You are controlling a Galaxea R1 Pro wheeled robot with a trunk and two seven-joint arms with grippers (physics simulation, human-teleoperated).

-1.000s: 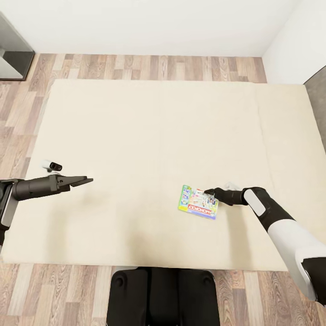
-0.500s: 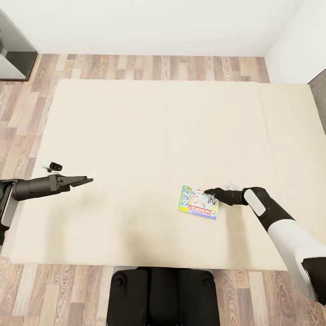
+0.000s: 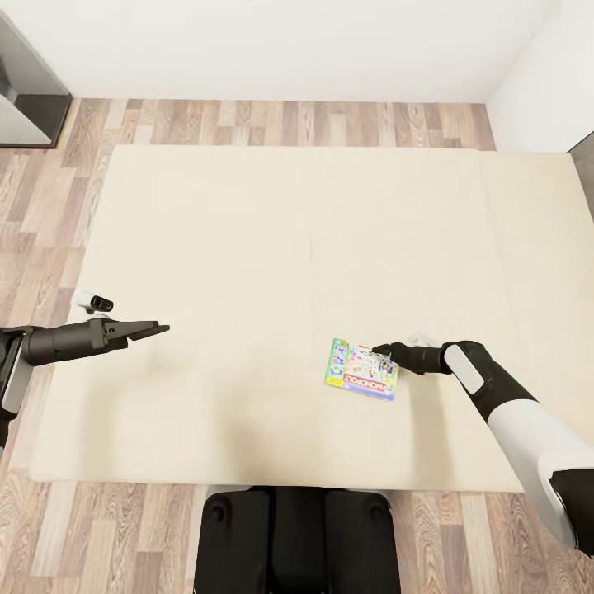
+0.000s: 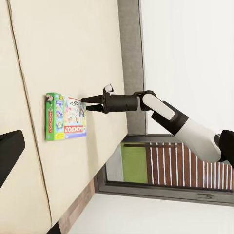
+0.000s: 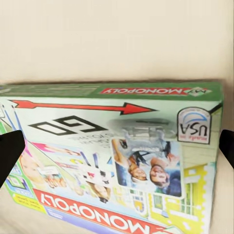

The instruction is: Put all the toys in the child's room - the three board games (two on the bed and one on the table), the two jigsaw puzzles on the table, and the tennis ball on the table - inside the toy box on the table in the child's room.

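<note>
1. Monopoly board game [image 3: 361, 369] is held in the right gripper above the beige bed [image 3: 247, 223], toward the robot's right, already lifted off the mattress.
2. Right gripper [image 3: 381, 353] sits at the box's far-right corner; its fingers [image 5: 9, 156] spread wide, gripping the box between them.
3. Left gripper [image 3: 162, 329] hangs idle well apart, fingers spread wide and holding nothing.

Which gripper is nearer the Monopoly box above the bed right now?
Right. The right gripper is at the Monopoly box, fingertips at its edge. The left gripper hovers over the bed, far across from it.
</note>
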